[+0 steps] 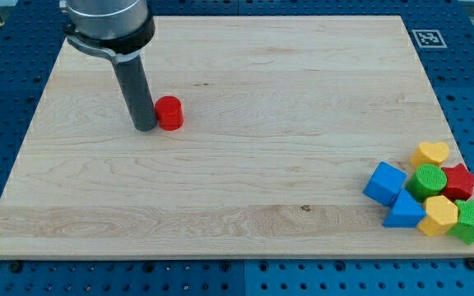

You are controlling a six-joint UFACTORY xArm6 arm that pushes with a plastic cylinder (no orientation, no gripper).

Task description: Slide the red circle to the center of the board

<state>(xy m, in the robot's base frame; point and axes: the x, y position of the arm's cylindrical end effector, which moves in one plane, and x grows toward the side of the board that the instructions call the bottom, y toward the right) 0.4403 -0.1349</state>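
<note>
Red circle sits on the desk in its upper left part, nearer to the middle than to the left edge, and a little closer to the top edge than to the bottom one. The tip of the dark rod stands just at the left side of it, touching it or almost touching; from this angle I cannot tell which. There is no claw on this arm, so nothing can be said about open or closed; the rod only pushes.

I judge that the pushing step is at its beginning, because the centre of the desk lies well apart from the block, to the right and somewhat toward the bottom edge. To do this step well, the tip should stand a little more to the upper left of the block, so that the line from tip through block goes to the centre. If the push goes straight to the right, the block will probably end too near the top edge. A round block rolls off a round rod easily, so the contact should stay on the middle of its side, with slow movement and small corrections.

The way is free of other blocks. All others lie together near the bottom right corner: a blue cube, a blue triangle, a green circle, a yellow heart, a red star, a yellow hexagon and a green star. They are well apart from the path.
</note>
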